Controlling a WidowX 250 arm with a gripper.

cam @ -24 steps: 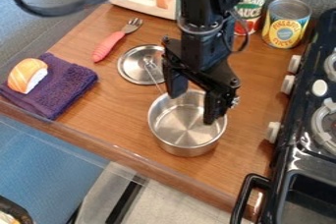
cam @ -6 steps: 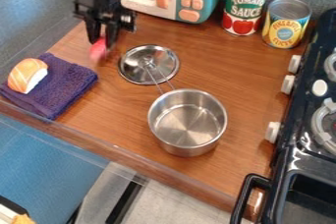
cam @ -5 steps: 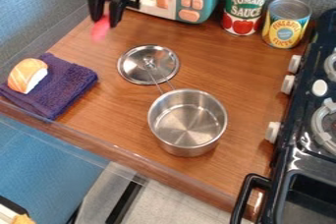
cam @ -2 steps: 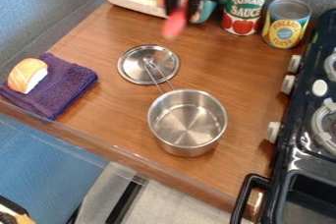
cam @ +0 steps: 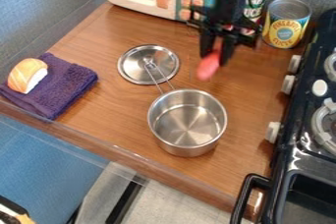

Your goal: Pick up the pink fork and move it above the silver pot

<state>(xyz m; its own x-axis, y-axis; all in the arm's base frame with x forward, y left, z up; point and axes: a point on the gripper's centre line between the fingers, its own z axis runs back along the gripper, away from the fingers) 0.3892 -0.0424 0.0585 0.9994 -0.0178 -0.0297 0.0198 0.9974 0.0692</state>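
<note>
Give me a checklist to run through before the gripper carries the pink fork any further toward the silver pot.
1. Pink fork held in the gripper: ok.
2. Silver pot upright on the counter: ok.
3. Pot mouth uncovered, metal lid off: ok.
4. Fork directly above the pot: not ok; it hangs off toward the tomato sauce can.
5. Fork high enough to clear the pot's rim: cannot tell from this one view.
6. Grip firm enough to travel: cannot tell.
</note>
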